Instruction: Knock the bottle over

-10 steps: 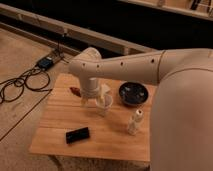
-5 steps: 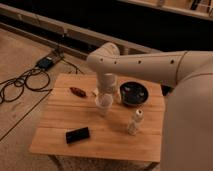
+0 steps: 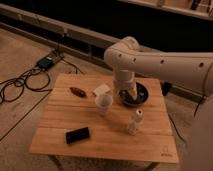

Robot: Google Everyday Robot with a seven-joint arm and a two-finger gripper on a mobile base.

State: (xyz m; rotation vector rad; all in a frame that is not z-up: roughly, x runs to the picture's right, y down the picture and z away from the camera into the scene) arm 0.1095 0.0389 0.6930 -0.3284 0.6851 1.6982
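The bottle [image 3: 133, 122] is small, slim and pale with a whitish cap. It stands upright on the right half of the wooden table [image 3: 60, 117]. A white tapered cup [image 3: 103, 104] stands upright to its upper left. My white arm reaches in from the right and bends down to the gripper [image 3: 128, 95]. The gripper hangs high over the dark bowl [image 3: 141, 96], behind the bottle and to the right of the cup. It touches neither of them.
A brown object [image 3: 77, 92] and a white card [image 3: 101, 89] lie at the back of the table. A black flat object [image 3: 77, 135] lies near the front left. Cables [image 3: 20, 85] and a power box [image 3: 47, 62] lie on the floor at left.
The arm has swung to the right, from above the cup to above the dark bowl. The bottle and the cup have not moved.
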